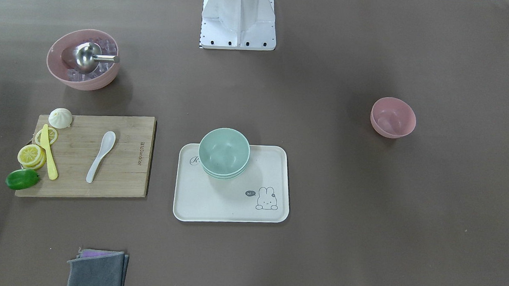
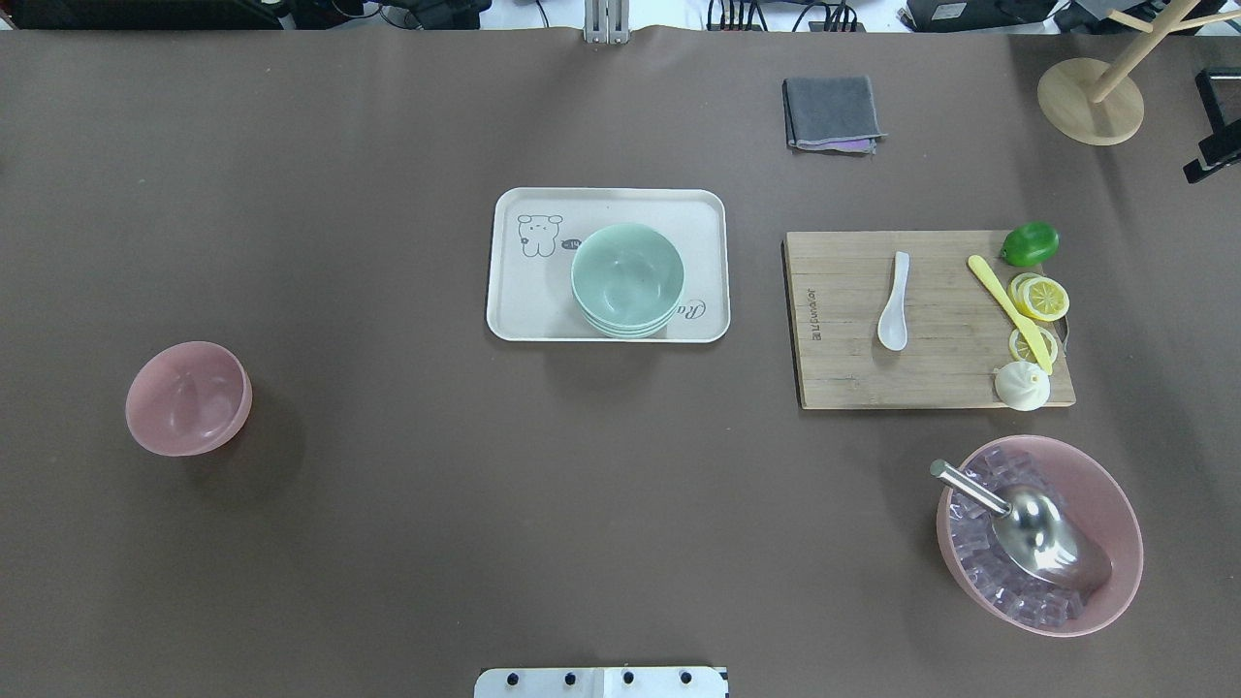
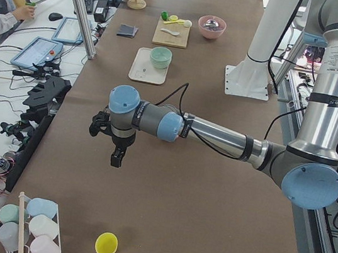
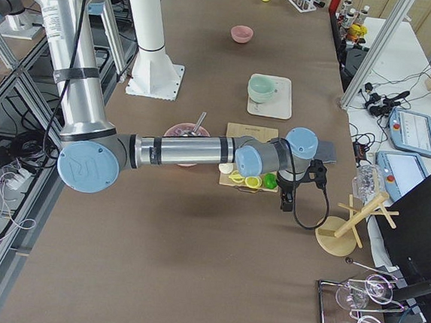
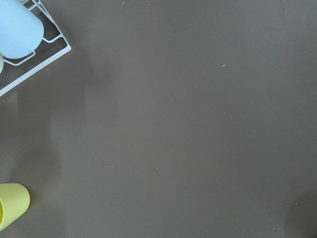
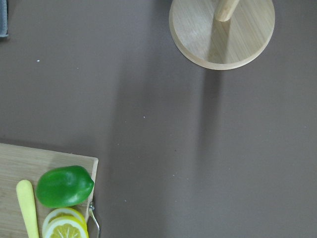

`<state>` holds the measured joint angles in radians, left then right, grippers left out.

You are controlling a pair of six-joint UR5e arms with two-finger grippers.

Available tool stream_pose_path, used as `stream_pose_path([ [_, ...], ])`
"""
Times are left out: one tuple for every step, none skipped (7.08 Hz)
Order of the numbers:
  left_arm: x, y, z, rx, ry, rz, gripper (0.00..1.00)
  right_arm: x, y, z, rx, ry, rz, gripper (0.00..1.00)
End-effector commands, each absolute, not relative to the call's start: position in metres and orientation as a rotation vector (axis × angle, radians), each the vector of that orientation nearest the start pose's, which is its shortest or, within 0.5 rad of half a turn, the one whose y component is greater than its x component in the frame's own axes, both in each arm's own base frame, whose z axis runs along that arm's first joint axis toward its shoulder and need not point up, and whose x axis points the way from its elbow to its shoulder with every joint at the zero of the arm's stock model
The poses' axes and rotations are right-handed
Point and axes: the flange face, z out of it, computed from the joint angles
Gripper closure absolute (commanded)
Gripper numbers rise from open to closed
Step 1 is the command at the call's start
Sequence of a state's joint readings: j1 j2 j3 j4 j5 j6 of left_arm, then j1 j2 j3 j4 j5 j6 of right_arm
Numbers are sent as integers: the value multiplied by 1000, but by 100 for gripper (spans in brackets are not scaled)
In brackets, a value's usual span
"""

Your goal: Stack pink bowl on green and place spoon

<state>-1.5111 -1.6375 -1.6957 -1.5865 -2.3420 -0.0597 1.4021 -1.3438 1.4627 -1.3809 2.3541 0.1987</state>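
The small pink bowl stands empty on the table at the robot's left, also seen in the front view. The green bowls sit stacked on the white tray at the centre. The white spoon lies on the wooden cutting board at the right. My left gripper hangs over bare table far out to the left, away from the pink bowl. My right gripper hangs beyond the board, near the wooden stand. I cannot tell whether either gripper is open or shut.
A large pink bowl with ice cubes and a metal scoop stands near the board. Lemon slices, a lime, a yellow knife and a bun lie on the board. A grey cloth, a wooden stand and a yellow cup are further out.
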Motion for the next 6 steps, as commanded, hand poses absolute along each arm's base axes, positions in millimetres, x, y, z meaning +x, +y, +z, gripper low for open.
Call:
stream_pose_path([
  [-26,-528,551,209,785,127,2,-42,-603,566,145,-819,-95,0],
  [-26,-516,549,210,788,123,2,-45,-603,568,139,-817,-97,0],
  [-26,-505,551,209,788,128,2,-53,-603,566,128,-819,-86,0],
  [-25,-498,551,208,787,131,2,-56,-603,567,123,-818,-88,0],
  [-23,-495,555,197,789,114,3,-58,-603,566,123,-818,-90,0],
  [-22,-499,549,209,788,118,4,-59,-603,566,122,-820,-93,0],
])
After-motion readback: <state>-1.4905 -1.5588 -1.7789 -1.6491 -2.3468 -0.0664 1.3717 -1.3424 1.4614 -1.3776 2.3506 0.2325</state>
